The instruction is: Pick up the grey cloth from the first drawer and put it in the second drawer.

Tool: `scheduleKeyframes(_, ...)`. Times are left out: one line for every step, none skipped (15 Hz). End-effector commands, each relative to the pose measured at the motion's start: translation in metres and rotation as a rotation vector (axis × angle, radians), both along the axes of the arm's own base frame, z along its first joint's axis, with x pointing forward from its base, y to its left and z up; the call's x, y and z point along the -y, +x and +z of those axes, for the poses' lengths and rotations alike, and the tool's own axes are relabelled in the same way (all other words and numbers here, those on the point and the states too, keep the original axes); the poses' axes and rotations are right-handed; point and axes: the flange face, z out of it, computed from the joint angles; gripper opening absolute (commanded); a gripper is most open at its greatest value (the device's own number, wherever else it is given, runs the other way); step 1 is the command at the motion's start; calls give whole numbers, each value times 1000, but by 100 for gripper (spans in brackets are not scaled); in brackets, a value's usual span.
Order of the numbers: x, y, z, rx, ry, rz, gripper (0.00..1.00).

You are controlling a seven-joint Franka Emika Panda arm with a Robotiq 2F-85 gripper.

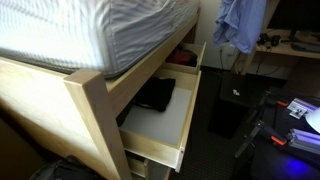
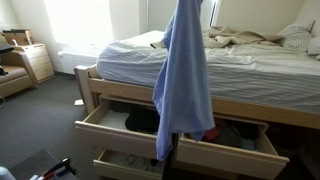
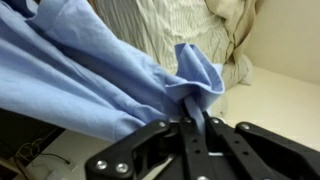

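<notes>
My gripper (image 3: 193, 105) is shut on a bunched fold of the grey-blue cloth (image 3: 90, 70) and holds it high in the air. In both exterior views the cloth hangs down freely (image 2: 185, 70) (image 1: 240, 25), and the gripper itself is above the frame edge. In an exterior view the cloth hangs in front of the bed, over the open upper drawer (image 2: 105, 127) and the open lower drawer (image 2: 125, 163) under the wooden bed frame. An open drawer also shows in an exterior view (image 1: 165, 125).
A black item (image 1: 155, 95) (image 2: 143, 120) lies in one upper drawer and a red item (image 1: 180, 57) in the other upper drawer beside it. The mattress (image 2: 130, 60) is above the drawers. A wooden nightstand (image 2: 35, 62) stands to one side. A black box (image 1: 228, 112) and cables are on the floor.
</notes>
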Motion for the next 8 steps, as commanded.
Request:
scheduleKeyframes(27,35,43,94,75,-161,2)
scheduleKeyframes(34,46,53,124,89,-207,2)
scheduleKeyframes(41,56,58,139,108,-258,2)
scheduleKeyframes(49,67,61,151,131,-309,2)
scheduleKeyframes(61,80,58,154,161,-357,2)
scheduleKeyframes(70,92,56,166,194,-402,2)
scheduleKeyframes(81,107,50,181,234,-438,2)
scheduleKeyframes(88,119,45,205,265,-480,2)
